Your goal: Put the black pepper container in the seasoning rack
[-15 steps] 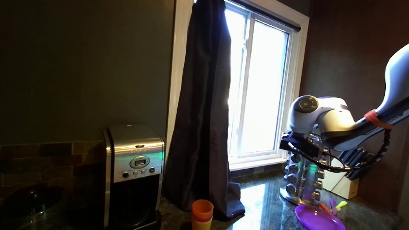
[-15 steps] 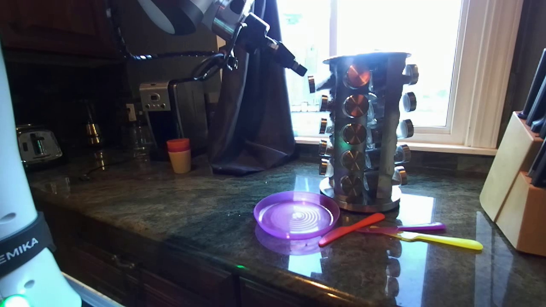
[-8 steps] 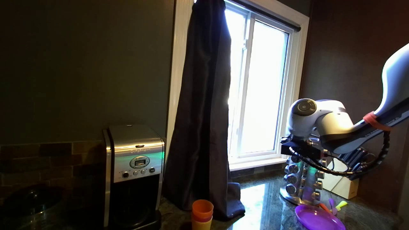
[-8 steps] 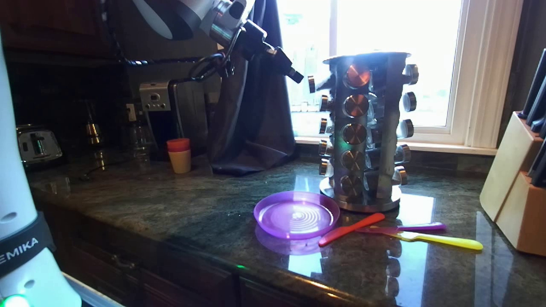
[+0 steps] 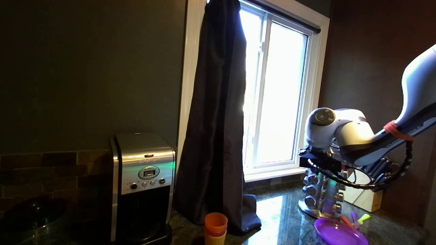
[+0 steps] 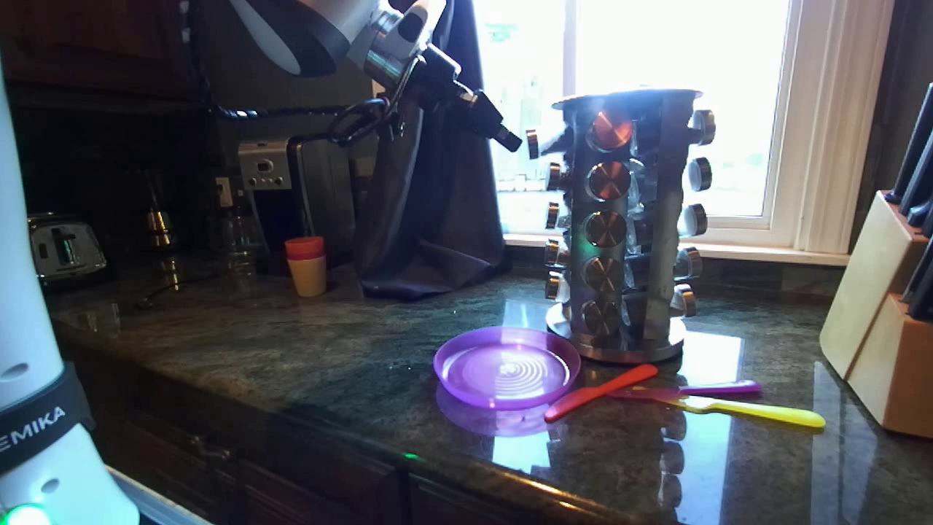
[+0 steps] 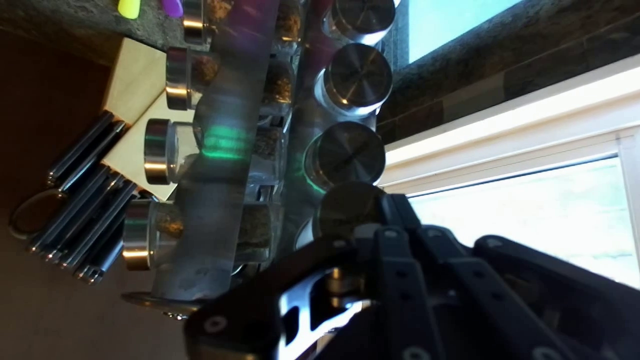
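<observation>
The seasoning rack [image 6: 667, 219] is a metal tower of tiered jars on the counter, its shiny lids facing outward. From its top row, a jar with a silver lid [image 6: 532, 144] juts out farther than those below. My gripper [image 6: 514, 137] hovers level with that lid, with a slim gap between. In the wrist view, the gripper [image 7: 397, 209] has its fingertips together with nothing between them; they overlap the edge of a dark round lid [image 7: 345, 210] behind. No label is readable, so I cannot tell which jar is the black pepper container.
A purple plate [image 6: 466, 386] stands before the rack, beside red [image 6: 601, 394], purple [image 6: 721, 389] and yellow [image 6: 765, 412] knives. The knife block [image 6: 867, 313] is to the right. Stacked cups [image 6: 308, 273], a coffee maker [image 5: 146, 163] and a dark curtain [image 5: 218, 136] are farther left.
My arm and gripper have come down, from above the jutting jar's lid to its height. The rack, its jars and the other objects have stayed put.
</observation>
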`<state>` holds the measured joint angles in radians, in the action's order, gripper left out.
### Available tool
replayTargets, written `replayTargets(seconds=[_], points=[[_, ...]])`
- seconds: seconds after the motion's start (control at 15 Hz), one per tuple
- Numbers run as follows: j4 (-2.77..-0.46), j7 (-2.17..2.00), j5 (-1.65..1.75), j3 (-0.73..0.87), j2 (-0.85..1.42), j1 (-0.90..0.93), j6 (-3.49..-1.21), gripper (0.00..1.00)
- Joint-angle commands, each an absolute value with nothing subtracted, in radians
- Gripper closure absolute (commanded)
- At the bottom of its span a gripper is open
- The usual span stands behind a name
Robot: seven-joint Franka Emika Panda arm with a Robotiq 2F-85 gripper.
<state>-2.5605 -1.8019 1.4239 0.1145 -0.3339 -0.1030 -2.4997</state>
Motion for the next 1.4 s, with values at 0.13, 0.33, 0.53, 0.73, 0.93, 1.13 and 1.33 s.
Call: replayTargets(seconds=[0.13,0.33,0.53,0.73,0.93,1.13,1.33], points=[[-2.541,-1.82,1.425,0.119,-0.322,-0.111,-2.475,1.0],[-2.534,-1.823,1.425,0.12,-0.322,-0.114,-2.471,1.0],[-2.528,-1.828,1.425,0.121,-0.322,-0.118,-2.463,1.0],[-2.522,-1.831,1.422,0.124,-0.319,-0.121,-2.456,1.0],[-2.517,-1.844,1.424,0.125,-0.317,-0.124,-2.453,1.0],[-2.508,-1.862,1.431,0.126,-0.311,-0.127,-2.45,1.0],[-2.495,-1.89,1.44,0.127,-0.296,-0.129,-2.445,1.0]])
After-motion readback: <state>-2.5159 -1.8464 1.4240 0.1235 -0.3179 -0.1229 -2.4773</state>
